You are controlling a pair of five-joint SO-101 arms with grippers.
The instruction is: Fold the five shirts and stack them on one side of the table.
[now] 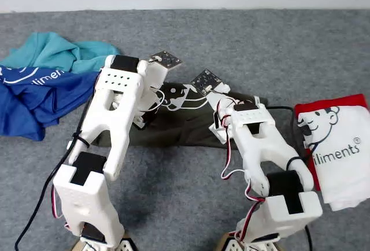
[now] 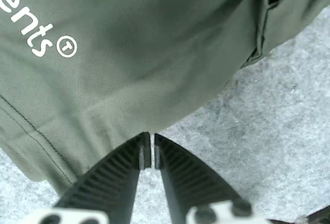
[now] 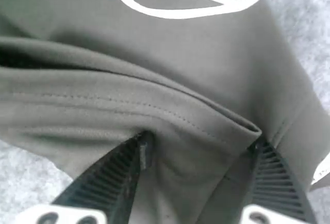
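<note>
Left gripper (image 2: 148, 152) clenched at the olive shirt (image 2: 129, 69) edge; right gripper (image 3: 201, 144) spread open astride its fold.

Dark green shirt (image 1: 173, 126) at centre of grey table (image 1: 173, 205). Arm at 7 o'clock (image 1: 115, 112) and arm at 5 o'clock (image 1: 260, 141), wrists over it. Blue shirt (image 1: 34, 98) and teal shirt (image 1: 58, 51) crumpled at 10 o'clock, touching. White shirt (image 1: 341, 158) atop red shirt (image 1: 329, 105) at 3 o'clock.

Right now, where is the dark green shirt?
In the high view, the dark green shirt lies mid-table, between the blue shirt on the left and the folded white shirt on the right.
</note>
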